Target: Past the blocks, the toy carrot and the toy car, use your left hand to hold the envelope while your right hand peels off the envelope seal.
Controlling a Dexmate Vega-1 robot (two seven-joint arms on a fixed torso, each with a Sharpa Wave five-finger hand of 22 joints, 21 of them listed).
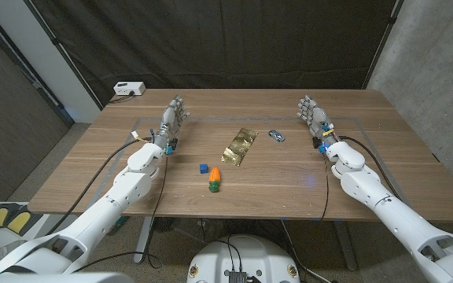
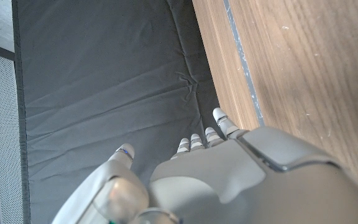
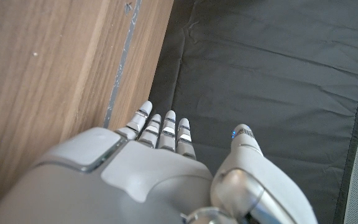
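Both arms were out over the wooden surface (image 1: 305,169), one on each flank. My left robot hand (image 1: 173,119) stood near the far left, fingers apart and straight, holding nothing. The right robot hand (image 1: 314,115) mirrored it on the far right, also spread and empty. The wrist views showed each hand's palm side with fingertips reaching past the far edge toward the dark curtain (image 1: 234,43).

The envelope (image 1: 239,145) lay flat near the middle, between the two hands and well apart from both. It looked gold and shiny, a long strip angled across the grain. The toy car (image 1: 276,135) sat near its right end, apart from it. A blue block (image 1: 204,167) and the toy carrot (image 1: 215,178) lay nearer to me, the carrot touching or just beside a green piece (image 1: 212,188); I could not tell which.

I judged the envelope light, thin and probably slick, so it would likely skate under any sideways pull. Best to press down on one end with the left fingers and pin it. The seal was too small to make out; I'd expect to pinch it at a short edge and peel low, along the length.
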